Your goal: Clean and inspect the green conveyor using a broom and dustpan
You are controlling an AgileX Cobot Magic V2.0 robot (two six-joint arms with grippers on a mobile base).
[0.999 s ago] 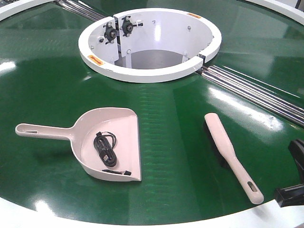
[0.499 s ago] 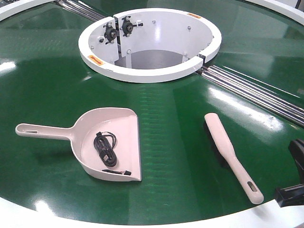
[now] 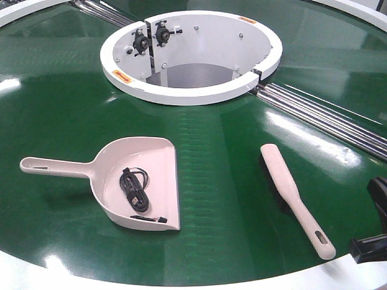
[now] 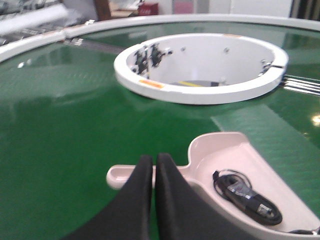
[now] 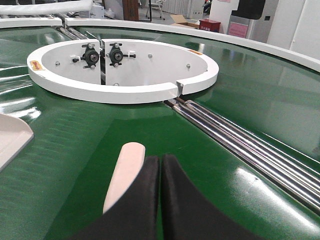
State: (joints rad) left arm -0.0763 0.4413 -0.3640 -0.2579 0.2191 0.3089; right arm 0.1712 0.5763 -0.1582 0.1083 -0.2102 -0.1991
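Non-task items: cable + bg clutter

Coiled black cable [image 3: 133,186] w/ plug ends, lying inside the scoop's bowl, also seen in left wrist view [image 4: 246,196]; a second small black piece w/ thin wires [image 3: 149,219] sits at the front lip, too small to ID. Bg, right wrist view: red box [image 5: 209,25] on the floor beyond the far rim, cardboard box [image 5: 183,22] just beside it, pink sign [image 5: 239,30] under a dark panel [image 5: 248,8], white wall [image 5: 295,25] at right. Left wrist view bg: red box [image 4: 147,8], pink panel [image 4: 183,7], blurred white tube [image 4: 33,21] at upper left.
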